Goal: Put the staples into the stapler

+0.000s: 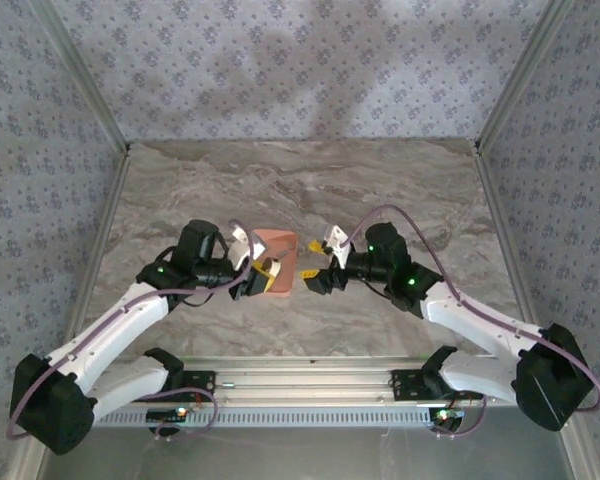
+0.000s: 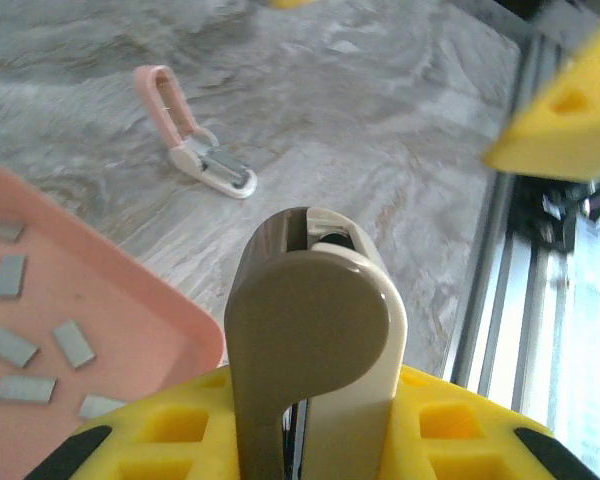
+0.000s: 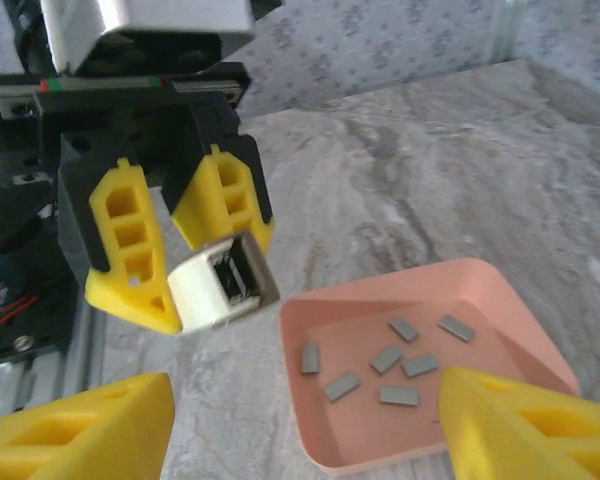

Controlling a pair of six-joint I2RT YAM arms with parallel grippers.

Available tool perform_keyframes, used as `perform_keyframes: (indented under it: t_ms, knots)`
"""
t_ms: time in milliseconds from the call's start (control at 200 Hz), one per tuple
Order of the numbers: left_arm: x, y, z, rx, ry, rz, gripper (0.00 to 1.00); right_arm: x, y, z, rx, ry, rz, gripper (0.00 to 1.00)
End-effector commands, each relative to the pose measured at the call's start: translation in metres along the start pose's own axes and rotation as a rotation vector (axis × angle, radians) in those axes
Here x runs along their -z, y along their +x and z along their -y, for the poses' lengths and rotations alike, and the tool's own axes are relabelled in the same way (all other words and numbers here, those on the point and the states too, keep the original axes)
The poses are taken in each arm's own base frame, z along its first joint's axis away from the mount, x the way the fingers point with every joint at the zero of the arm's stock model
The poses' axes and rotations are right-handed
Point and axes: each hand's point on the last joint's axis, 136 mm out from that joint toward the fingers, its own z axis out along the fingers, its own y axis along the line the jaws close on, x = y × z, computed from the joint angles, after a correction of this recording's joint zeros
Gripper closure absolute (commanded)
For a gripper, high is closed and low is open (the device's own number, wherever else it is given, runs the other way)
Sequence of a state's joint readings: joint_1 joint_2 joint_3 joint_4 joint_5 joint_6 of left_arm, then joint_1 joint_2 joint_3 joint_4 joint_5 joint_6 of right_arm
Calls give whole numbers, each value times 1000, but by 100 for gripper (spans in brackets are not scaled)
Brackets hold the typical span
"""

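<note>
- L gripper [image 3: 205,278] clamped on tan stapler [image 2: 310,340], held just beside pink tray [image 3: 500,285].
- R gripper [image 3: 308,400] spread wide, nothing gripped.
- Staples [image 3: 385,358] scattered in tray.

Tray [image 2: 140,335] cropped left, stapler [image 2: 310,330] cropped below

Staples [image 3: 385,358]: approx. 7 tiny dull-grey flat strips, loose & scattered at mixed angles on the floor of the salmon-pink tray [image 3: 500,285]. Tan stapler [image 3: 225,285] w/ cream underside is off the surface, clamped betw. the left gripper's [image 3: 195,272] yellow fingers. Its blunt end, metal channel showing, is just beside the tray's corner.
</note>
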State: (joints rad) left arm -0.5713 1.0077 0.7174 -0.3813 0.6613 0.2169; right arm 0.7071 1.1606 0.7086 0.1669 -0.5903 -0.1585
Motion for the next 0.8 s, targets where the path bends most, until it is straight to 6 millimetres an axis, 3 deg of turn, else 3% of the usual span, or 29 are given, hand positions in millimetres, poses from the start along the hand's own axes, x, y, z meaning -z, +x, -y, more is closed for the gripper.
perform_keyframes:
  t_ms: [0, 215, 365, 605, 720, 795]
  knots:
    - [6, -5, 27, -274, 97, 24, 86, -8, -5, -25, 13, -168, -21, 31]
    - [6, -7, 31, -323, 106, 36, 86, -17, -8, -54, 32, -353, -18, 36]
    - [5, -7, 34, -324, 131, 42, 86, -24, -5, -62, 13, -414, -39, 41]
    - [5, -10, 39, -335, 158, 62, 85, -31, -4, -64, -1, -443, -47, 60]
    - [4, -12, 42, -332, 176, 72, 85, -31, -5, -65, -8, -450, -44, 77]
    - [4, -13, 39, -320, 161, 70, 75, -30, -7, -61, -24, -437, -39, 87]
